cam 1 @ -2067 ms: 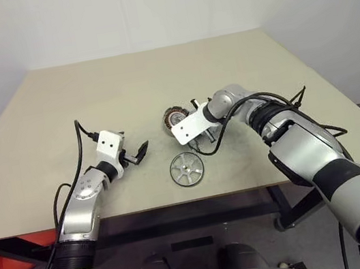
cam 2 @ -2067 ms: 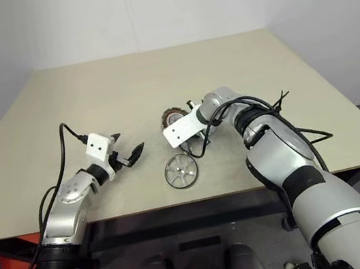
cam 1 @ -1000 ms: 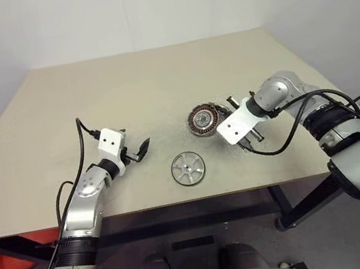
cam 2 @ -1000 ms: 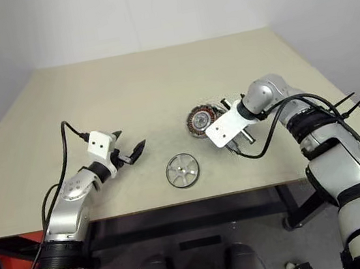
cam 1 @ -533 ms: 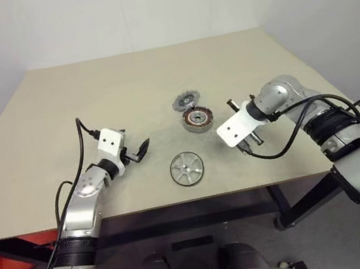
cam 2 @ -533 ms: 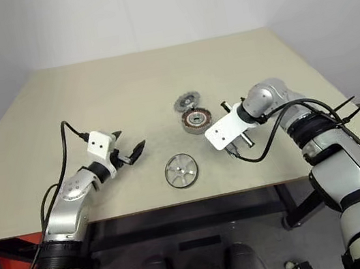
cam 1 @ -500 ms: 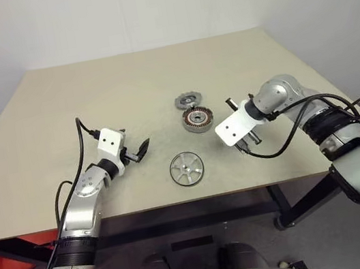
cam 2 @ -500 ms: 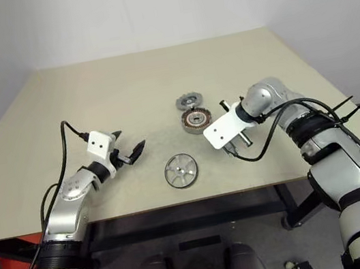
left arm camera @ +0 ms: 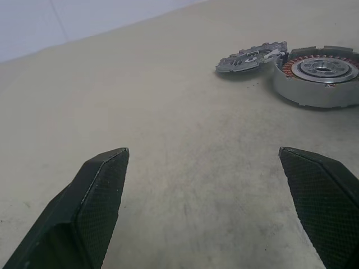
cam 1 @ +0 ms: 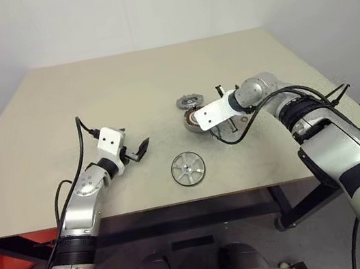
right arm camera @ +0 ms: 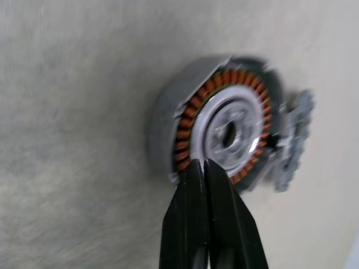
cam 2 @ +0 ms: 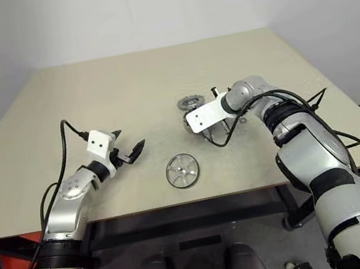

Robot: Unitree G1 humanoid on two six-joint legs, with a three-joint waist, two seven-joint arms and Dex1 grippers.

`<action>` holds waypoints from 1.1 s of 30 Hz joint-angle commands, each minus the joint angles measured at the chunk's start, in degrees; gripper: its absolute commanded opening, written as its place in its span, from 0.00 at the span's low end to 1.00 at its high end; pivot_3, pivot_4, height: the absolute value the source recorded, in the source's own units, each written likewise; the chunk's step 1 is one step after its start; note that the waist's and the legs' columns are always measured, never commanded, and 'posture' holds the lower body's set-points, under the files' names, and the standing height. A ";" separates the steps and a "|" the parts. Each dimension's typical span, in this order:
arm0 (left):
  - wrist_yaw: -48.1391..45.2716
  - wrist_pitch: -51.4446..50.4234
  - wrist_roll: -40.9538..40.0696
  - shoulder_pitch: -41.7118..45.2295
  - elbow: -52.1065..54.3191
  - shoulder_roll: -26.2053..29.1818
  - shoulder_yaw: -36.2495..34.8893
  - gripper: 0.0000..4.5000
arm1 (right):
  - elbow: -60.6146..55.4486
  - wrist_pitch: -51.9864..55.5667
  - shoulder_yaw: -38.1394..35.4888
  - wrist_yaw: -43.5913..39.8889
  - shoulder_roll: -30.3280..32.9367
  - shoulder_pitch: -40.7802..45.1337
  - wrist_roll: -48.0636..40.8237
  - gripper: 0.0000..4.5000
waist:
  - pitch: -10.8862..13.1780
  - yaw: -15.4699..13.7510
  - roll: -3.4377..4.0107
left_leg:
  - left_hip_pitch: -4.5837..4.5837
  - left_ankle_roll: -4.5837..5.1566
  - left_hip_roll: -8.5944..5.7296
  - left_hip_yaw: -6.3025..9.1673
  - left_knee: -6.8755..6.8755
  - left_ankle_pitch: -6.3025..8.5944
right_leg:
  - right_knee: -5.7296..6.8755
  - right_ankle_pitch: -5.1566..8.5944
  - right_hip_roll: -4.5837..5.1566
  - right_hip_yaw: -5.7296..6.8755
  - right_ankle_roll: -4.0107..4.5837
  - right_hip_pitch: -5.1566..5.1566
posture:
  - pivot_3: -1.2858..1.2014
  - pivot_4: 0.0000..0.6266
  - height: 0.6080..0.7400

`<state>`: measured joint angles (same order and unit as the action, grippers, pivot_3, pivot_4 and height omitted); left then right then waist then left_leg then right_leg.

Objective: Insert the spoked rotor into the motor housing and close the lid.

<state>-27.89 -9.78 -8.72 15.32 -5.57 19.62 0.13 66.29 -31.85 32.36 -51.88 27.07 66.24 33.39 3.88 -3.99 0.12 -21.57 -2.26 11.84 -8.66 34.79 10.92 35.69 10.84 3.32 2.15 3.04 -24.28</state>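
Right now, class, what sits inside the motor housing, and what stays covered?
Inside the motor housing a band of copper windings rings a silver centre with a dark hole; no spoked rotor is in it, since that lies apart on the table. The right gripper covers part of the near rim.

Lab: bare table (cam 1: 124,88), blank walls (cam 1: 145,9)

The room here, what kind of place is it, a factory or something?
Probably a robotics test lab, not a factory: one bare beige table against plain white walls, with just loose motor parts laid out, a motor housing, lid and spoked rotor.
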 commanded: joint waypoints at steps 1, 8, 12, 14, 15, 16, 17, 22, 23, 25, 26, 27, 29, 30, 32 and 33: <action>0.43 0.70 0.00 0.05 2.41 0.55 -1.19 1.00 | 0.58 -1.22 -0.34 1.05 0.41 2.46 0.31 0.28 | 0.00 0.04 0.00 | 0.00 0.00 0.00 0.00 0.00 0.00 | 0.00 0.00 -0.01 0.01 0.00 0.00 | 0.52 0.00 1.00; 0.67 0.75 0.00 -0.37 2.57 0.52 -1.13 1.00 | -0.87 -4.36 -1.71 -1.85 2.09 3.27 -1.20 0.35 | 0.00 0.00 0.00 | 0.02 0.00 0.00 0.00 0.01 0.00 | 0.02 0.00 0.00 0.00 0.00 0.00 | 0.52 0.00 1.00; 0.69 0.71 0.01 -0.33 2.57 0.40 -0.97 1.00 | -1.86 -5.83 -2.14 -5.15 2.88 2.65 -2.10 0.35 | 0.00 0.06 0.00 | 0.02 0.00 0.01 0.00 0.01 0.00 | 0.02 0.00 -0.01 0.00 0.00 0.00 | 0.52 0.00 1.00; 0.66 0.72 0.00 -0.33 2.57 0.41 -0.96 1.00 | -1.93 -6.02 -2.10 -5.93 2.95 2.25 -2.17 0.35 | 0.00 0.08 0.00 | 0.02 0.00 0.01 0.00 0.01 0.00 | 0.02 0.00 -0.02 0.00 0.00 0.00 | 0.52 0.00 1.00; 0.67 0.72 0.01 -0.34 2.57 0.41 -0.96 1.00 | -1.86 -6.00 -2.04 -6.16 2.91 2.09 -2.10 0.35 | 0.00 0.08 0.00 | 0.02 0.00 0.01 -0.01 0.01 0.00 | 0.03 0.00 -0.02 0.00 0.00 0.00 | 0.52 0.00 1.00; 0.69 0.72 0.01 -0.36 2.58 0.41 -0.98 1.00 | -1.54 -5.72 -2.06 -6.25 2.55 1.91 -2.17 0.35 | 0.00 0.09 0.00 | 0.02 0.00 0.01 -0.01 0.01 0.00 | 0.03 0.00 -0.02 0.00 0.00 0.00 | 0.52 0.00 1.00; 0.77 0.65 0.03 -0.42 2.71 0.36 -0.95 1.00 | -0.99 -5.14 -2.07 -6.10 2.02 1.80 -2.17 0.35 | 0.00 0.10 0.00 | 0.03 0.00 0.01 -0.01 0.01 0.00 | 0.03 0.00 -0.02 0.00 0.00 0.00 | 0.52 0.00 1.00; 1.09 0.45 0.08 -0.74 3.22 0.26 -0.93 1.00 | 1.58 -2.97 -1.17 -3.04 0.11 1.99 -0.57 0.35 | 0.00 0.11 0.00 | 0.05 0.00 0.01 -0.01 0.01 0.00 | 0.04 0.00 -0.03 0.01 0.00 0.00 | 0.52 0.00 1.00; 1.11 0.46 0.06 -0.86 3.27 0.32 -1.03 1.00 | 2.09 -2.53 -1.02 -2.56 -0.34 2.03 -0.34 0.35 | 0.00 0.11 0.00 | 0.05 0.00 0.01 -0.01 0.00 0.00 | 0.04 0.00 -0.02 0.00 0.00 0.00 | 0.52 0.00 1.00; 1.24 0.44 0.04 -1.09 3.40 0.41 -1.23 1.00 | 2.93 -1.90 -0.83 -2.41 -1.12 2.00 -0.09 0.35 | 0.00 0.11 0.00 | 0.04 0.00 0.01 -0.01 0.01 0.00 | 0.03 0.00 -0.01 0.00 0.00 0.00 | 0.52 0.00 1.00; 1.33 0.42 0.05 -1.19 3.49 0.43 -1.30 1.00 | 3.21 -1.84 -0.77 -2.53 -1.37 1.94 0.06 0.35 | 0.00 0.12 0.01 | 0.03 0.00 0.01 -0.01 0.01 0.00 | 0.03 0.00 -0.01 0.00 0.00 0.00 | 0.52 0.00 1.00; 1.39 0.41 0.03 -1.30 3.57 0.47 -1.39 1.00 | 3.41 -1.90 -0.69 -2.84 -1.55 1.83 0.18 0.35 | 0.00 0.11 0.01 | 0.03 0.00 0.01 -0.01 0.00 0.00 | 0.03 0.00 -0.01 0.00 0.01 0.00 | 0.52 0.00 1.00; 1.52 0.43 -0.01 -1.45 3.66 0.56 -1.52 1.00 | 3.57 -2.33 -0.58 -3.77 -1.71 1.57 0.22 0.35 | 0.00 0.10 0.01 | 0.03 0.00 0.01 -0.01 0.00 0.00 | 0.03 0.00 -0.02 0.01 0.01 0.00 | 0.52 0.00 1.00; 1.57 0.44 -0.02 -1.49 3.67 0.58 -1.56 1.00 | 3.57 -2.52 -0.61 -4.29 -1.74 1.46 0.05 0.35 | 0.00 0.10 0.01 | 0.03 0.00 0.01 -0.01 0.00 0.00 | 0.03 0.00 -0.02 0.01 0.01 -0.01 | 0.52 0.00 1.00; 1.70 0.45 -0.01 -1.51 3.67 0.58 -1.57 1.00 | 3.43 -2.83 -0.79 -5.29 -1.66 1.30 -0.36 0.25 | 0.00 0.11 0.01 | 0.04 0.00 0.01 -0.01 0.00 0.00 | 0.03 0.00 -0.02 0.00 0.01 0.00 | 0.52 0.00 1.00; 1.77 0.46 0.00 -1.57 3.73 0.57 -1.54 1.00 | 3.30 -2.96 -0.87 -5.53 -1.56 1.25 -0.45 0.20 | 0.00 0.09 0.01 | 0.04 0.00 0.01 -0.01 0.00 0.00 | 0.04 0.00 -0.01 0.00 0.01 0.00 | 0.52 0.00 1.00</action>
<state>-26.47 -9.82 -8.73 13.25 -4.29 19.70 -0.16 70.20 -34.02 31.62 -55.99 25.24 67.12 33.55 3.89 -3.91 0.12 -21.51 -2.26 11.85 -8.67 34.79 10.92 35.73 10.84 3.31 2.15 3.05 -24.28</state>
